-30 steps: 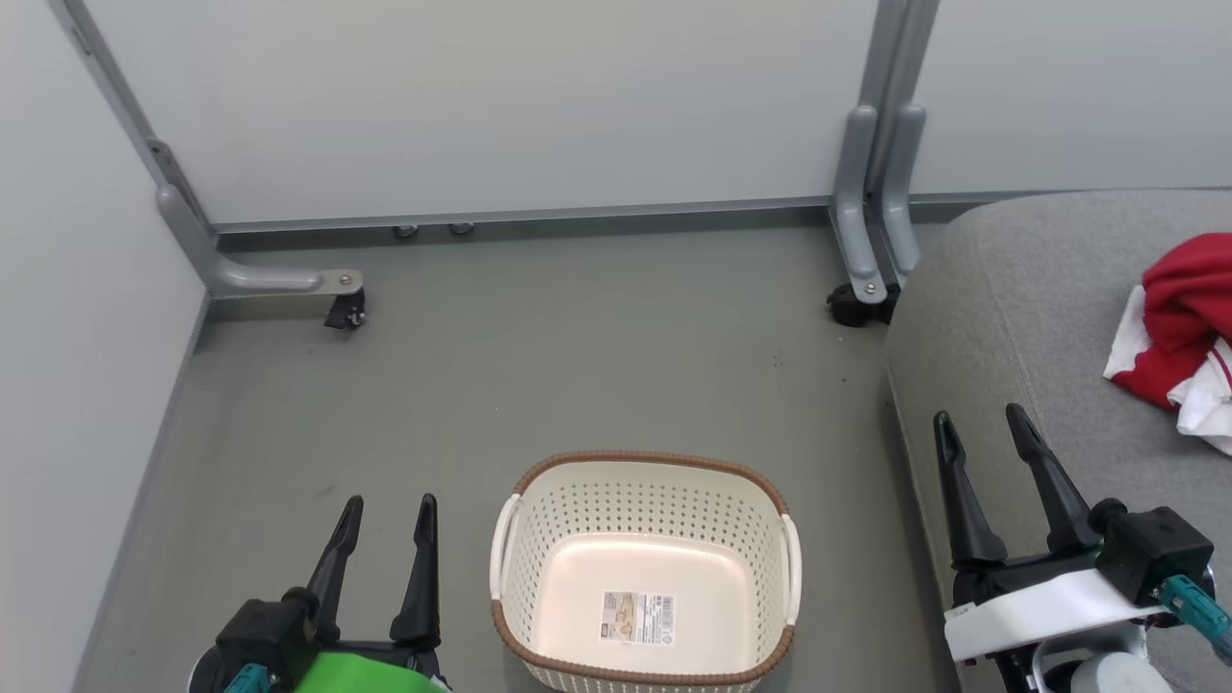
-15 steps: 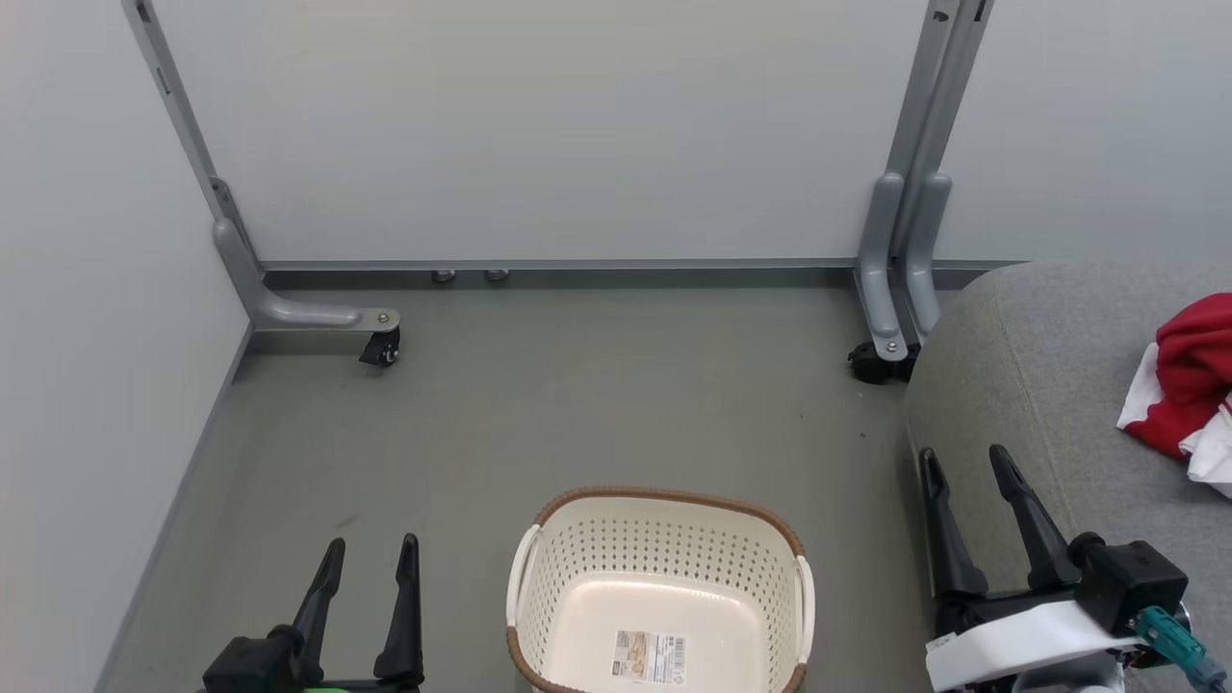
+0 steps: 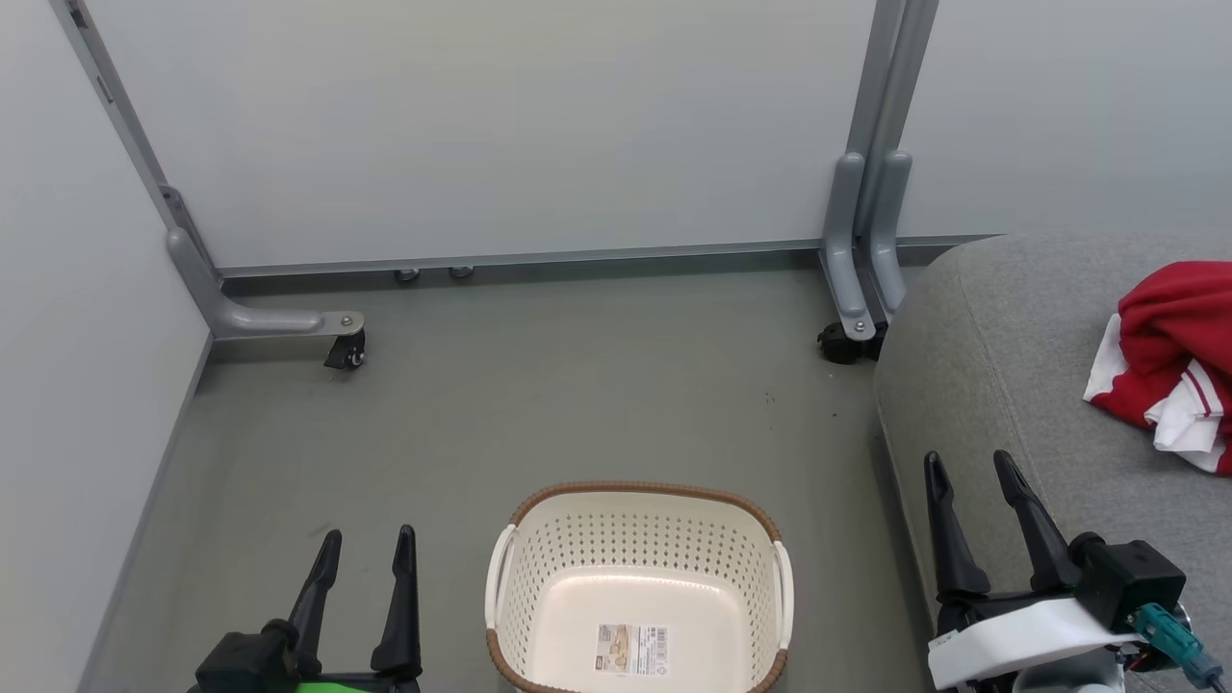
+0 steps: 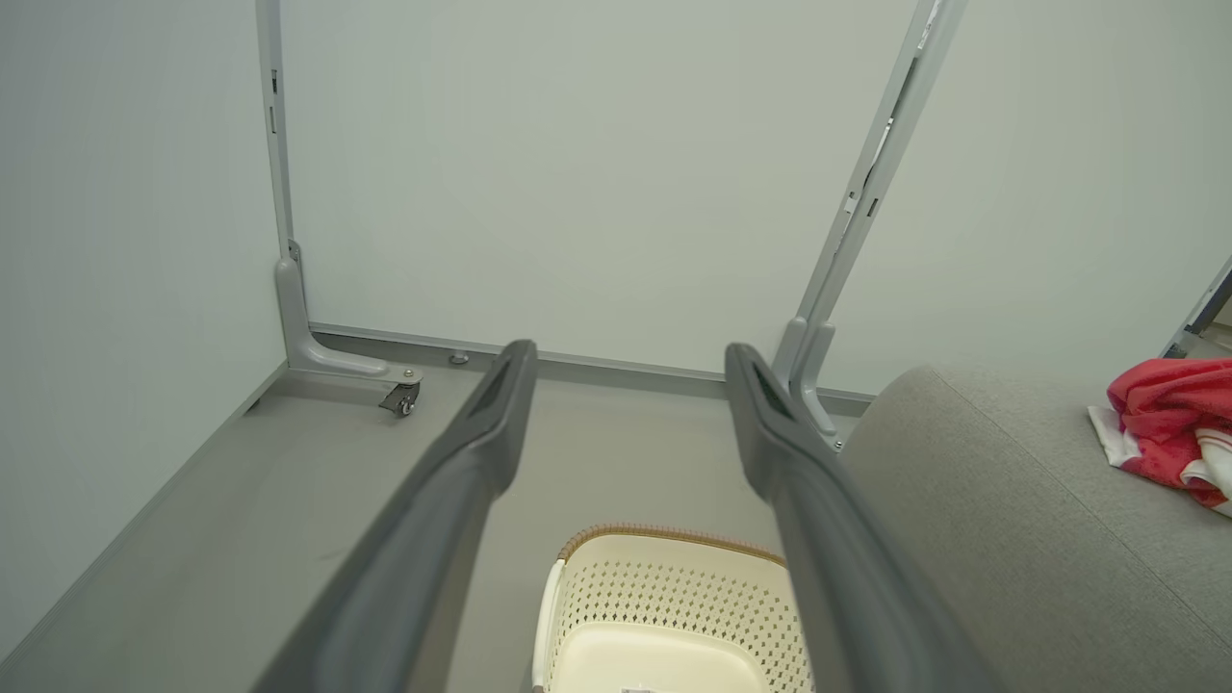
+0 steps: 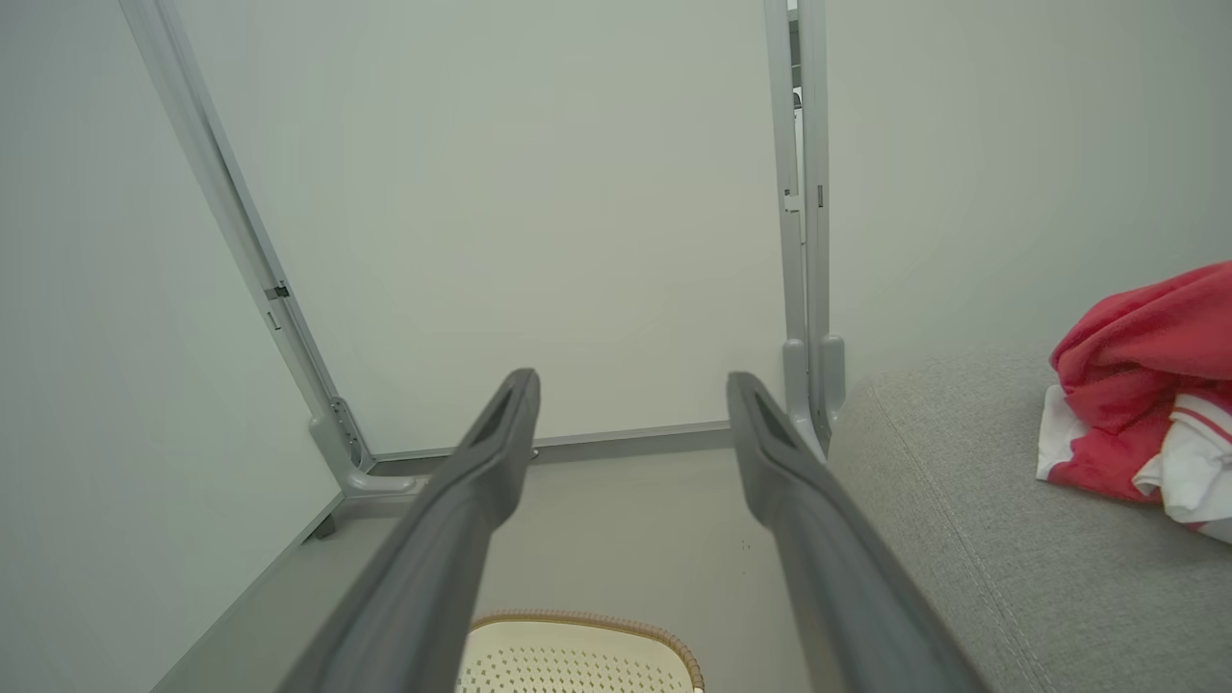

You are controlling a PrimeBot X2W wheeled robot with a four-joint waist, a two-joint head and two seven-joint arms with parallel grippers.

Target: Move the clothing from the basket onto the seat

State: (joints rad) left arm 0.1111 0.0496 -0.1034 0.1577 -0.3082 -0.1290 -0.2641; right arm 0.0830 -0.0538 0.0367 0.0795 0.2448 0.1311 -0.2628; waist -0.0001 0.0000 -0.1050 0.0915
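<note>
Red fabric with white trim, the clothing (image 3: 1167,322), lies bunched on the grey seat (image 3: 1001,366), well to the right of the basket (image 3: 637,539) and apart from it. Inside the basket we see bare cream plastic and a sticker (image 3: 632,647), no garment. Over the last second our head view has swung, so the whole picture shifted; the basket, seat and clothing themselves look unmoved, and the basket was already empty then. Our left gripper (image 3: 370,532) hangs just left of the basket and our right gripper (image 3: 967,456) to the basket's right, at the seat's near edge. Both have jaws spread wide with nothing between them, as before. We judge the transfer not yet done — the clothing is still left to lift.
</note>
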